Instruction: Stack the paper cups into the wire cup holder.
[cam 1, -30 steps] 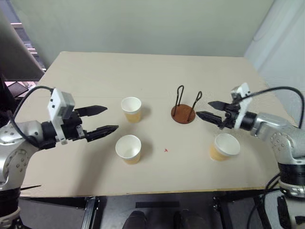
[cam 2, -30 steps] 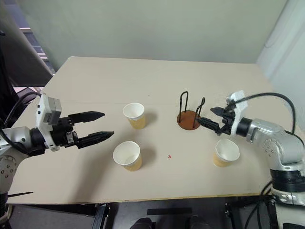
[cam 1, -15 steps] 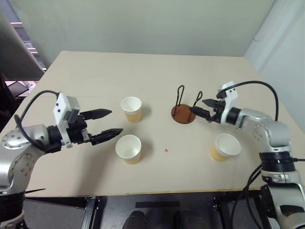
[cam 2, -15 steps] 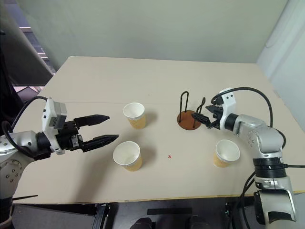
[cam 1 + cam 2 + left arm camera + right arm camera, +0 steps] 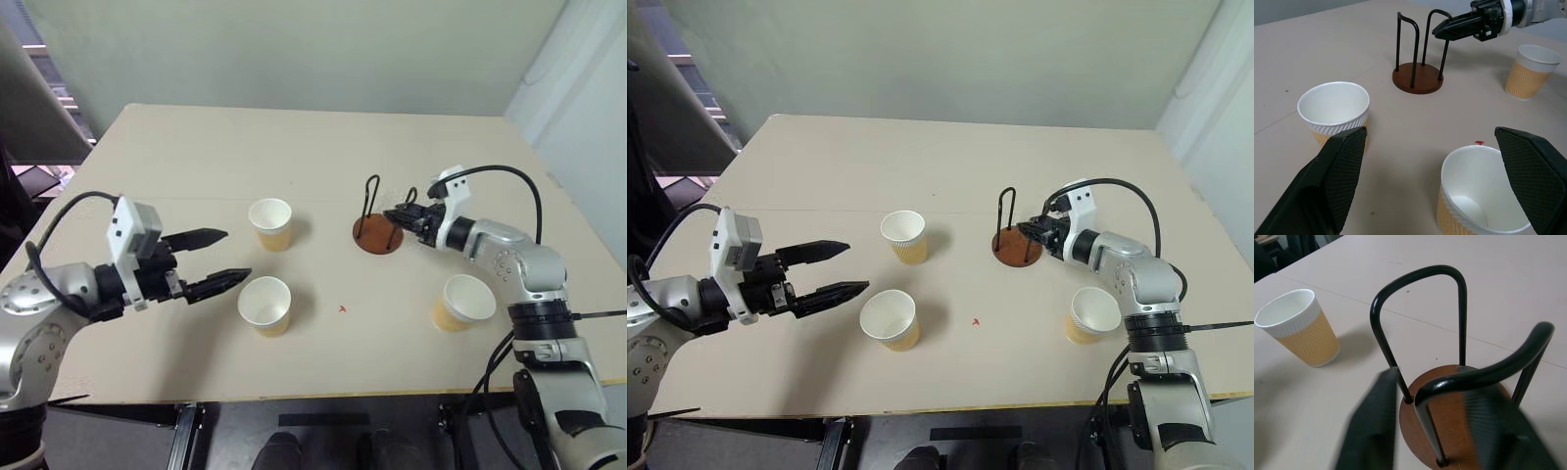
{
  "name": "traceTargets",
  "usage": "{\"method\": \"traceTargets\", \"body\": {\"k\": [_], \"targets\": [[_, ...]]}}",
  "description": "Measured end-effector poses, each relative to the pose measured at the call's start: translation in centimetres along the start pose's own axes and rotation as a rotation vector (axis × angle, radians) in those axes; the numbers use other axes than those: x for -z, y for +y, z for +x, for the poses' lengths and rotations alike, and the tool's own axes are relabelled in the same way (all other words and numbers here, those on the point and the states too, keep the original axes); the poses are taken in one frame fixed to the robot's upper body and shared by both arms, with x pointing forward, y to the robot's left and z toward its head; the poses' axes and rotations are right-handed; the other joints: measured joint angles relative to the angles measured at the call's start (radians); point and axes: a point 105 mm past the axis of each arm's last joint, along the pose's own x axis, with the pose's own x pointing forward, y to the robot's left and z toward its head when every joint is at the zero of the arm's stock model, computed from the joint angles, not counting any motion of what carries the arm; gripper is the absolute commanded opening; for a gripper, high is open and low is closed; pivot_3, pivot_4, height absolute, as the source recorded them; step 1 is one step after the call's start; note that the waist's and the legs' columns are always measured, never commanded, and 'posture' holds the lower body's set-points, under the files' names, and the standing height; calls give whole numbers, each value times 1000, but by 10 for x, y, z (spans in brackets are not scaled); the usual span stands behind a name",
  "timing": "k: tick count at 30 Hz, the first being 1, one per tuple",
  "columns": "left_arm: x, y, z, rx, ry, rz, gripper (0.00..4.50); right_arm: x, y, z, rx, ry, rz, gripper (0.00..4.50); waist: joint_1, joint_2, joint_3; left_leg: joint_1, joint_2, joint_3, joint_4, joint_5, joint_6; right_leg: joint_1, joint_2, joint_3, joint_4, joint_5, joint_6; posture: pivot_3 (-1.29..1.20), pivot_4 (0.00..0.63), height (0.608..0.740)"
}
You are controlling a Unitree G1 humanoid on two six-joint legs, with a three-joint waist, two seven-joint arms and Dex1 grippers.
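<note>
Nothing is stacked yet: all three paper cups are standing upright on the bench [image 5: 147, 362], and the wire cup holder [image 5: 378, 223] is standing empty.

Nearest the front edge, one cup [image 5: 265, 305] is sitting just beside the left gripper [image 5: 217, 258], whose fingers are spread wide with nothing between them. Level with it on the right, a second cup [image 5: 461, 302] is resting well in from the front right corner, with plenty of bench left beyond it.

Farther back, the third cup [image 5: 270, 224] is standing left of the holder, well apart from it. The right gripper [image 5: 400, 216] is pressing in at the holder's near wire loop, fingers drawn close around that wire (whether they are truly clamping it I cannot tell).

Beyond the holder, the bench is lying bare to its far edge, giving plenty of room for moves.
</note>
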Motion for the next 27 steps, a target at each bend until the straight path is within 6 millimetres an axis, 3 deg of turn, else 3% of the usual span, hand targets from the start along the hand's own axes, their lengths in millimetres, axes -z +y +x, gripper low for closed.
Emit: {"method": "traceTargets", "body": {"k": [2,6,11,19,27], "targets": [[0,0,0,1,0,2,4500,0,2,-1,-20,2,-7,43,0,0,0,0,0,0,0,0,0,0,0,0,0,0,0,0,150,740],[-1,-2,1,12,-2,3,4500,0,12,-14,-92,31,-60,43,4,0,0,-1,0,0,-1,0,0,0,0,-1,0,0,0,0,150,740],[-2,-8,6,73,11,7,4500,11,56,-26,-263,102,-120,43,2,0,0,0,0,1,-1,0,-1,0,0,0,-1,0,0,0,150,740],[1,-23,9,183,61,-5,4500,29,107,-43,-363,128,-116,43,0,-1,0,1,0,0,0,0,-1,2,1,0,-1,0,0,0,150,740],[0,-32,18,252,74,-11,4500,39,126,-50,-373,132,-53,43,-3,-1,-1,3,0,0,1,0,-1,4,1,0,0,0,0,0,150,740]]}}
